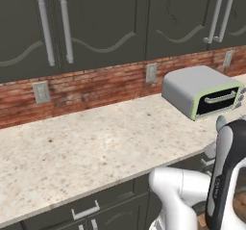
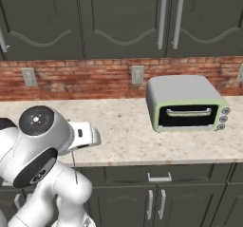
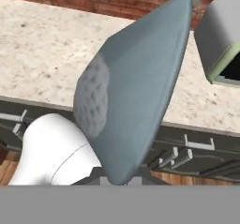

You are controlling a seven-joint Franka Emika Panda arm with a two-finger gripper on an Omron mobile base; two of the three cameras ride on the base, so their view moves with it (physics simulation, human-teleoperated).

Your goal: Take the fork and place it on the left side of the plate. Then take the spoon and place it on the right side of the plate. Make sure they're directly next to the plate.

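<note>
While the gripper (image 3: pixel 119 181) is clamping the spoon (image 3: pixel 136 92), its pale blue-grey oval bowl is looming close up.
Behind, a speckled stone counter (image 3: pixel 42 54) and grey toaster oven (image 3: pixel 220 40) are showing.

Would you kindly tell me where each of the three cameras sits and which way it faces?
Left base view: behind the arm's left, facing counter and toaster oven; arm at lower right.
Right base view: behind the arm's right, facing the same counter, toaster oven and brick wall; arm at lower left.
Hand view: on the hand, looking along the gripper past the spoon, close up, at the counter edge and oven.
</note>
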